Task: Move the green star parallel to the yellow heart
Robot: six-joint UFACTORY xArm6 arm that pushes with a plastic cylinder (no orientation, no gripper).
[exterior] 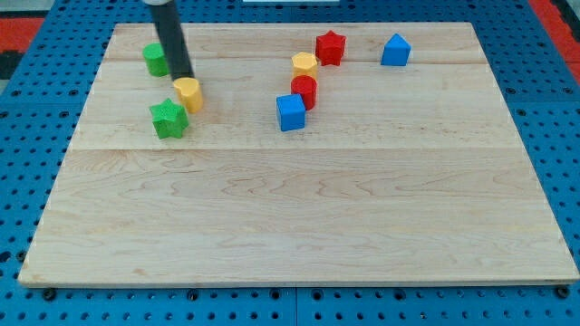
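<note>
The green star [169,119] lies at the view's upper left on the wooden board [299,226]. The yellow heart [188,93] sits just up and right of it, almost touching. My tip [182,76] is at the heart's upper left edge, above the star. The dark rod rises from there to the view's top. A second green block [155,59] sits left of the rod, partly hidden by it.
A yellow hexagonal block [304,64], a red star [331,47], a red cylinder [304,91] and a blue cube [291,112] cluster at the top centre. A blue block [395,51] lies at the top right. A blue pegboard [36,118] surrounds the board.
</note>
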